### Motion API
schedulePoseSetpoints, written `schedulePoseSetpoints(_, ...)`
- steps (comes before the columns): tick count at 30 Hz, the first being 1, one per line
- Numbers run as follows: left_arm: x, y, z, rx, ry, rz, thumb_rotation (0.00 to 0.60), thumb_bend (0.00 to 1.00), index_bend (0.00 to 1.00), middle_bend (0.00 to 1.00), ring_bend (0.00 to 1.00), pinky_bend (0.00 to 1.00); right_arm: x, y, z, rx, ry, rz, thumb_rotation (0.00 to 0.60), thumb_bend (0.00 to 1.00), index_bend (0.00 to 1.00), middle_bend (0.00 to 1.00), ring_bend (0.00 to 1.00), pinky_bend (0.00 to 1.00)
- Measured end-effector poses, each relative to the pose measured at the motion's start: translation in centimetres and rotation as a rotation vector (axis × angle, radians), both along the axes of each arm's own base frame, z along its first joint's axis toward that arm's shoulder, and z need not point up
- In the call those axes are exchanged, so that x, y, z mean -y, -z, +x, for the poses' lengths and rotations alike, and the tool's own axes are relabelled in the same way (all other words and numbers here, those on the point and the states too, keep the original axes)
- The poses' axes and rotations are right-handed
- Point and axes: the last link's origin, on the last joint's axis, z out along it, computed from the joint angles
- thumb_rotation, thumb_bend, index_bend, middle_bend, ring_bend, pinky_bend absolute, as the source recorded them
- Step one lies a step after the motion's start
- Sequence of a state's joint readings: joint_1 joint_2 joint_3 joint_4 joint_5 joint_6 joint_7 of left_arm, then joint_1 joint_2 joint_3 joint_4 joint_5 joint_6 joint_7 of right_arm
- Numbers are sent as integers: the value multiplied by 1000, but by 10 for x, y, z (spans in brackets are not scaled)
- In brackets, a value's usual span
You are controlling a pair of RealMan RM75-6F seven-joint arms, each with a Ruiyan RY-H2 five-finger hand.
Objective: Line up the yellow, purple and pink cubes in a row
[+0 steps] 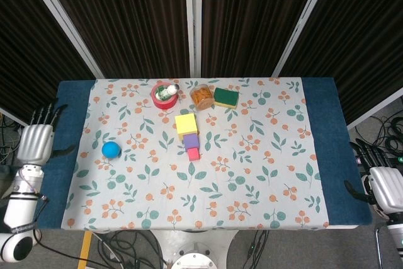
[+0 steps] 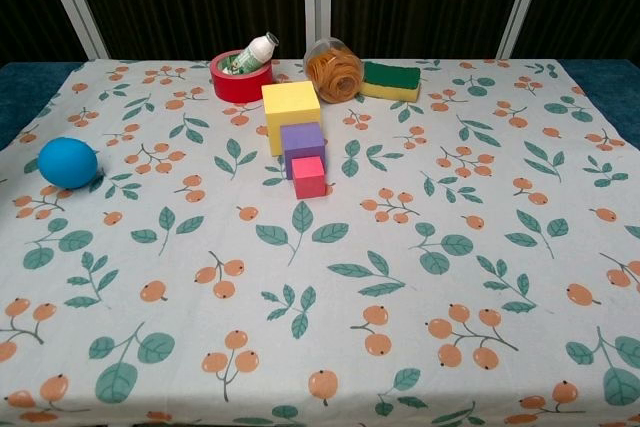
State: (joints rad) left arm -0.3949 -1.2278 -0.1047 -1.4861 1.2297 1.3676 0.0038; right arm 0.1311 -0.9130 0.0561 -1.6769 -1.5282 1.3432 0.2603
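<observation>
Hands, left hand point(image 1: 36, 142) and right hand point(image 1: 385, 188), hold nothing, fingers spread.

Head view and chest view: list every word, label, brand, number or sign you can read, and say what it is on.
None can be read in either view.
White bottle in the red tape roll: any label is too small and blurred to read.
Clear jar: no label shows.
Yellow cube, purple cube, pink cube, blue ball, green and yellow sponge: plain faces.
</observation>
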Motion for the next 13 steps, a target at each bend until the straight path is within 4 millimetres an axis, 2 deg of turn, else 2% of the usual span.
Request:
schedulePoseSetpoints(6,45,-2,-16,-13,-54,8,600,0,160,15,41,62,-1,12,-2,-17,-55,-37,600,257,0,0,0,0)
schedulePoseSetpoints(13,74,2,-9,6,-80,-8,600,0,160,17,41,62,-10,17,-3,-56,-78,-70,600,256,0,0,0,0)
